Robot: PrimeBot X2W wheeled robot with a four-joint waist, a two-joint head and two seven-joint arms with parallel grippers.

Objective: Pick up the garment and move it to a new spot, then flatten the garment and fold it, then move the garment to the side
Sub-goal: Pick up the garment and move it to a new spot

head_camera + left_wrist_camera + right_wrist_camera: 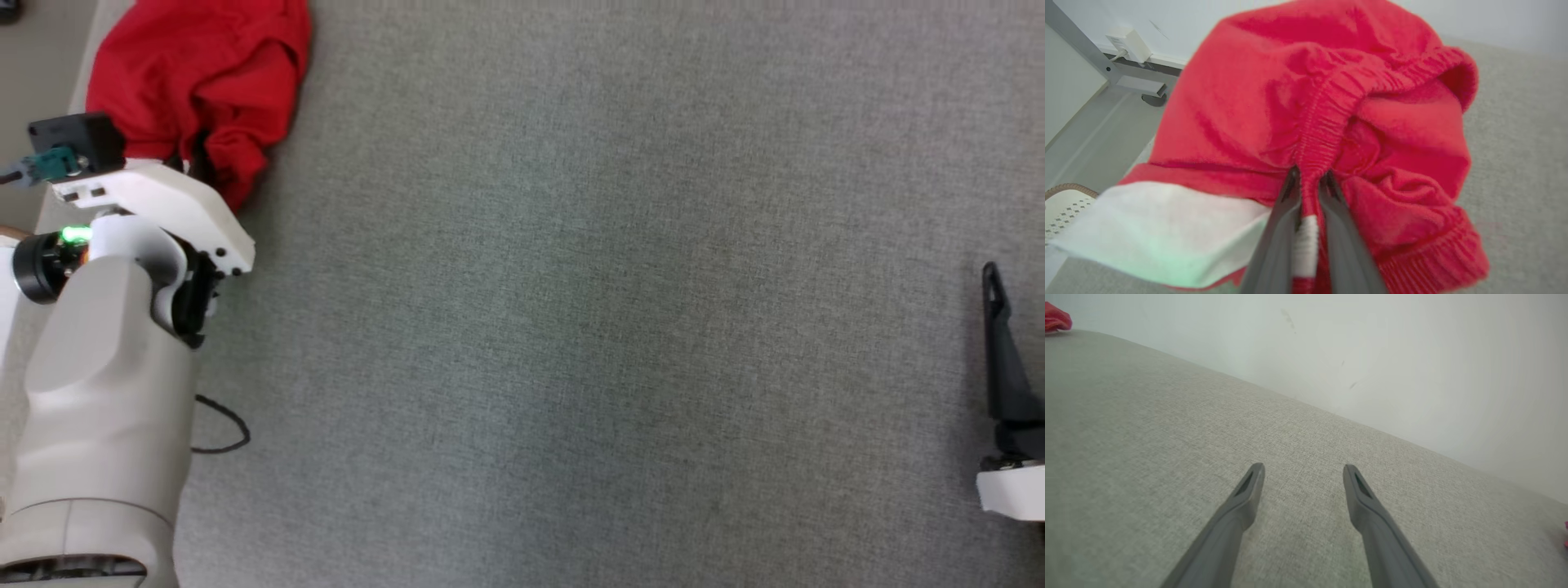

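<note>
Reach is settling which arm is working here: the red garment (200,82) is lying crumpled at the far left corner of the grey cloth-covered surface (588,327), right at its left edge. The left gripper (1309,179) is reaching into the near side of the heap, while the right gripper (1303,473) is hanging over bare surface at the opposite side, well apart from it. In the left wrist view the two dark fingers are pressing together on the gathered elastic band (1327,114) of the garment. They are pinching a fold of it that is running straight away from the wrist, along the line of the fingers, and the bulk of the cloth is piling up beyond the tips and to both sides of them. The right gripper's fingers are standing spread wide and holding nothing, and a small scrap of red is showing far off at the upper left corner of its view. Judging from this, the pick-up step is under way and the move to a new spot is not yet made. The open middle of the surface is lying to the robot's right of the heap, so the carry is likely calling for a lift and a rightward sweep by the left arm. Because the pinch is taking one band alone, the rest is likely to be hanging and dragging.
</note>
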